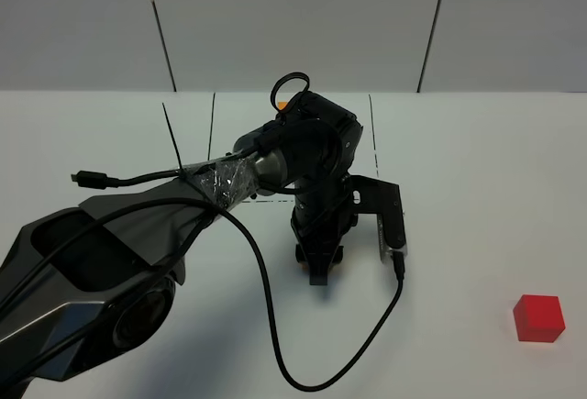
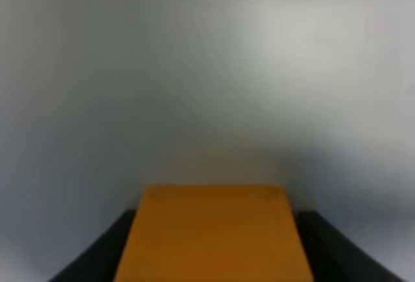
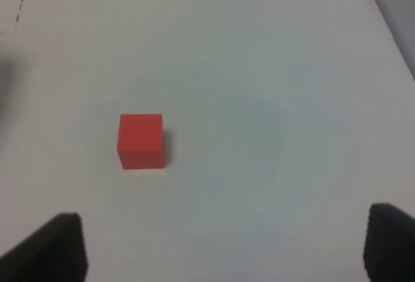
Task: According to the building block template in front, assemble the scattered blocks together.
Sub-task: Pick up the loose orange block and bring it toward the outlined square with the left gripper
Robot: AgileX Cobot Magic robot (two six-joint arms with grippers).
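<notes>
Front right of the table (image 1: 477,188): red cube (image 1: 538,316), alone, well apart from the rest. Right gripper (image 3: 227,249) has its fingers spread wide and empty; the cube lies ahead of them, not between.

Mid-table: orange cube (image 2: 214,233) sits between the dark fingers (image 2: 97,259) of the left gripper (image 1: 317,271), low at the surface. Pinching or merely flanking, cannot tell.

Both cubes likely light, rigid, matte, with fair friction. Take them squarely across two opposite flat faces.

Far side: template (image 1: 282,104) almost wholly hidden behind the left arm (image 1: 275,165). Only an orange sliver shows, and the colour order is unreadable.
</notes>
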